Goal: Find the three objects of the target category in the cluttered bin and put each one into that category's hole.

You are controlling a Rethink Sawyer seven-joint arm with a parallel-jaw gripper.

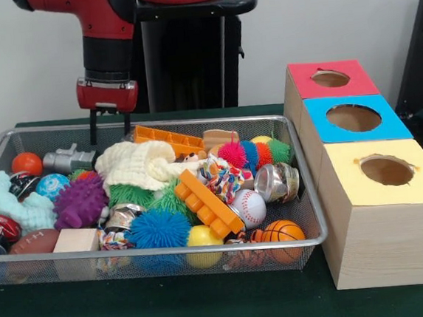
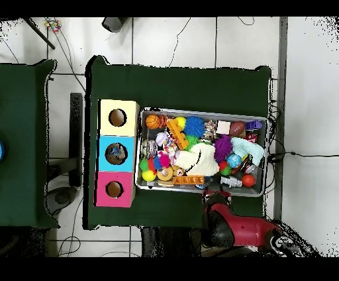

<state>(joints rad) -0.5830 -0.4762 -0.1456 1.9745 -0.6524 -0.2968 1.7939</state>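
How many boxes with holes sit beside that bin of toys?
3, in a row beside the bin: the yellow box nearest the camera, the blue box in the middle, the red box farthest.

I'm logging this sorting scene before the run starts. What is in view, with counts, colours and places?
Bin: one, wire mesh, on the green table.
Boxes: three, with red, blue and yellow tops, each with a round hole, in a row beside the bin.
Basketball: one, orange, bin's front corner nearest the boxes.
Baseball: one, white, behind the basketball.
Spiky ball: one, blue, front middle.
Knobby ball: one, purple, away from the boxes.
Bricks: two, orange, one in the middle, one at the rear.
Cloth: one, cream, rear middle.
Football: one, brown, front corner far from the boxes.
Block: one, wooden, beside the football.
Gripper: one, black fingers open, over the bin's rear edge.
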